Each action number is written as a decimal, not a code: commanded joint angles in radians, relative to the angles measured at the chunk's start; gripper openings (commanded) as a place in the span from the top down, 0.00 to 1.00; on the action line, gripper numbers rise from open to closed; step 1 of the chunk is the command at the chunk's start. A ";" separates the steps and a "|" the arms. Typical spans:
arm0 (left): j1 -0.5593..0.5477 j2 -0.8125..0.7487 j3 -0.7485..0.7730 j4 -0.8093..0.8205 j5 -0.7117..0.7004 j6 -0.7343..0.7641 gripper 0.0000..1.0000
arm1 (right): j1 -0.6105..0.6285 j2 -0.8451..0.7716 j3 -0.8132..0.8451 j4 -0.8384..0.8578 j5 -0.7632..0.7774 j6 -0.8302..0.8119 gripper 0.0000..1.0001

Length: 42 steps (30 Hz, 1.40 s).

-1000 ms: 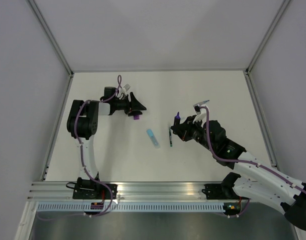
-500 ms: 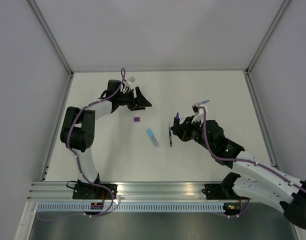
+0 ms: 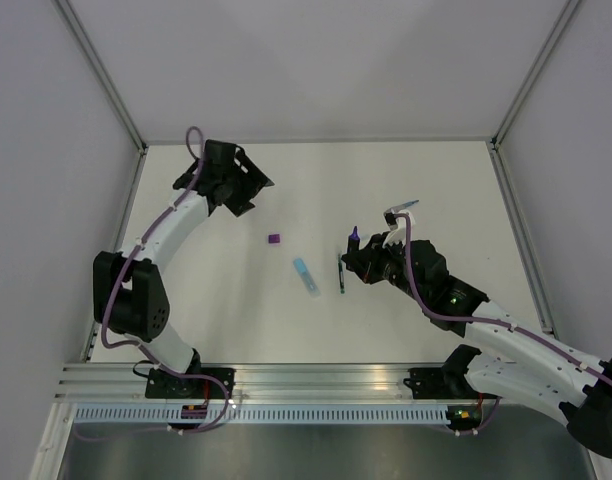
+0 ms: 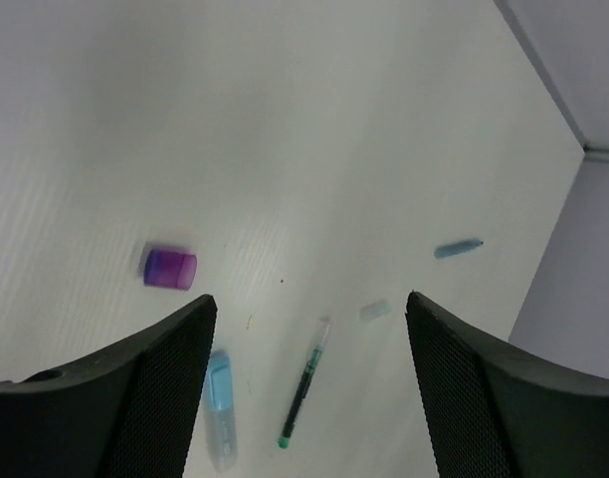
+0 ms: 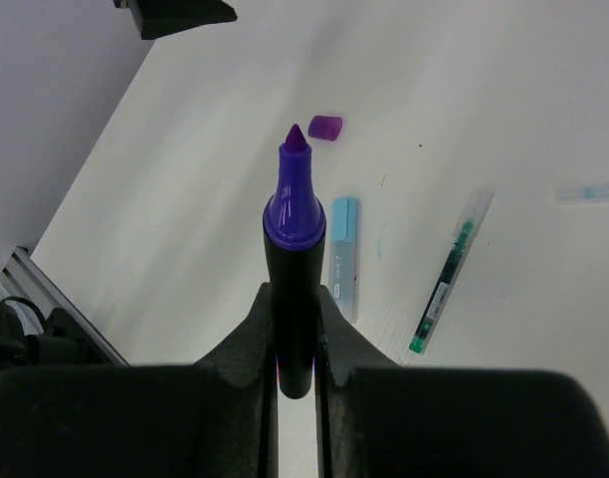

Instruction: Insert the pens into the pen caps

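L gripper [image 4: 306, 304] wide open over the tabletop [image 4: 285, 119], purple cap [image 4: 170, 268] lying loose on it; R gripper [image 5: 297, 334] clamped on purple-tipped marker [image 5: 291, 214].

Four pens, one black purple-tipped marker [image 5: 294, 214], one light-blue highlighter [image 3: 306, 276], one thin dark pen [image 3: 340, 275] beside the highlighter, one thin blue pen [image 4: 457, 248], two caps, one purple cap [image 3: 274, 239], one small pale cap [image 4: 374, 310]
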 commanded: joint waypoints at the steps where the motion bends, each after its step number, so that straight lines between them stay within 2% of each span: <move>1: -0.018 0.043 0.197 -0.441 -0.237 -0.355 0.20 | 0.004 -0.008 0.037 0.008 0.013 -0.005 1.00; 2: -0.032 0.060 0.221 -0.542 -0.253 -0.430 0.20 | 0.004 -0.008 0.037 0.008 0.013 -0.005 1.00; 4: -0.046 0.102 0.253 -0.604 -0.244 -0.502 0.21 | 0.004 -0.008 0.037 0.008 0.012 -0.003 1.00; 9: -0.077 0.176 0.233 -0.643 -0.144 -0.701 0.25 | 0.004 -0.013 0.039 0.003 0.016 -0.007 1.00; 14: -0.100 0.280 0.275 -0.654 -0.133 -0.794 0.26 | 0.005 -0.022 0.039 0.001 0.019 -0.005 1.00; 28: -0.106 0.463 0.318 -0.599 -0.122 -0.898 0.29 | 0.004 -0.028 0.040 -0.002 0.015 -0.008 1.00; 38: -0.107 0.520 0.310 -0.551 -0.136 -0.906 0.28 | 0.004 -0.028 0.042 -0.002 0.010 -0.007 1.00; 42: -0.107 0.531 0.307 -0.554 -0.141 -0.912 0.31 | 0.004 -0.028 0.042 -0.002 0.012 -0.008 1.00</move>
